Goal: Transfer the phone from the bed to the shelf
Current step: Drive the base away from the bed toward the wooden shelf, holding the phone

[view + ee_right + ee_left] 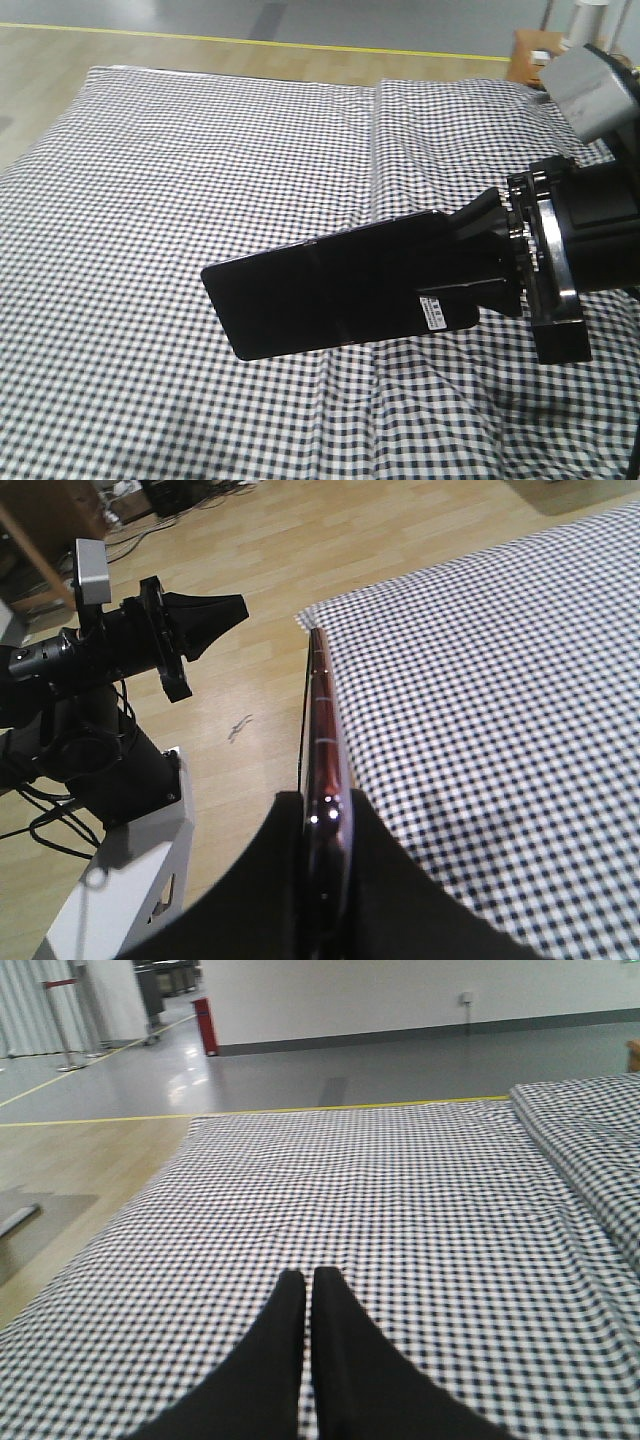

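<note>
The right gripper (478, 262) is clamped on one short end of the phone (320, 292) and holds it in the air above the bed (150, 200), toward the right of the front view. The phone sticks out to the left, its glossy black face toward the camera, with a small white sticker (445, 311) near the held end. In the right wrist view its pinkish edge runs away from between the jaws. The left gripper (308, 1280) is held nearly level, out of the front view, jaws pressed together with nothing between them. A brown side table (530, 55) stands at the far right, beyond the bed.
</note>
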Controlling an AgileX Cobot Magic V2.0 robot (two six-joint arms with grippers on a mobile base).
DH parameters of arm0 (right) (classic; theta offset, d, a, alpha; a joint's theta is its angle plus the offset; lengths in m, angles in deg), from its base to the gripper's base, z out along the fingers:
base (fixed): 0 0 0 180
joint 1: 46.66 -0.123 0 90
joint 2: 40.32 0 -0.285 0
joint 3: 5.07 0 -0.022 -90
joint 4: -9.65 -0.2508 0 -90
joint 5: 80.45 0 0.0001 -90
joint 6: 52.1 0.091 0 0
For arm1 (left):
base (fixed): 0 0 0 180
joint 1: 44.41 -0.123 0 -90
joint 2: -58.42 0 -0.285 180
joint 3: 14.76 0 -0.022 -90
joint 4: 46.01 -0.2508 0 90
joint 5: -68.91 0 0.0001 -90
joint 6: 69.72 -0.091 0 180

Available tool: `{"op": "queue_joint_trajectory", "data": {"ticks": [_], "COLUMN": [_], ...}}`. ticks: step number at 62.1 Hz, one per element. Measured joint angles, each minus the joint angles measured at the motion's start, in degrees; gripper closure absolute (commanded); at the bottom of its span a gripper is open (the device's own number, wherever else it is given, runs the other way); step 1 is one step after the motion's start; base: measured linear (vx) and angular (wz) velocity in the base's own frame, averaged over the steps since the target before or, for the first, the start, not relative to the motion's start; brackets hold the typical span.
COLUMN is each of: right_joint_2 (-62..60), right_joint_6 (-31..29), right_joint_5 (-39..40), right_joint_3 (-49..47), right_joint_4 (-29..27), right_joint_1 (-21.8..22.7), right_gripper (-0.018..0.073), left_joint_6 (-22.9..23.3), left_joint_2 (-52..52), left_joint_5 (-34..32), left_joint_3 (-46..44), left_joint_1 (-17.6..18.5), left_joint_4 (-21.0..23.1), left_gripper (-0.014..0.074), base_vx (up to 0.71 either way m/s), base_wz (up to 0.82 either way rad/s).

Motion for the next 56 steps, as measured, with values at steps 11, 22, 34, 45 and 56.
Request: {"op": "queue_joint_trajectory", "data": {"ticks": [11,22,34,45,56], "right_joint_2": [0.0,0.0,0.0,0.0,0.0], "right_joint_6": [0.01,0.01,0.01,0.01,0.01], "right_joint_5": [0.0,0.0,0.0,0.0,0.0], "right_joint_3": [0.0,0.0,0.0,0.0,0.0], "right_joint_4": [0.0,0.0,0.0,0.0,0.0], "right_joint_1": [0.0,0.0,0.0,0.0,0.0], "right_gripper": [0.0561,0.0561,0.0561,0.0561,0.0561], "left_joint_6": [0.0,0.0,0.0,0.0,0.0], "left_joint_2": [0.0,0.0,0.0,0.0,0.0], "left_joint_5": [0.0,0.0,0.0,0.0,0.0], "left_joint_3": [0.0,0.0,0.0,0.0,0.0], "left_joint_1": [0.0,0.0,0.0,0.0,0.0], "left_joint_4": [0.0,0.0,0.0,0.0,0.0], "left_gripper": [0.0595,0.0595,0.0595,0.0595,0.0595], "base_vx": [-0.11,-0.1,-0.09,-0.09,-0.09], "base_wz": [0.41,0.39,0.36,0.35,0.34]}}
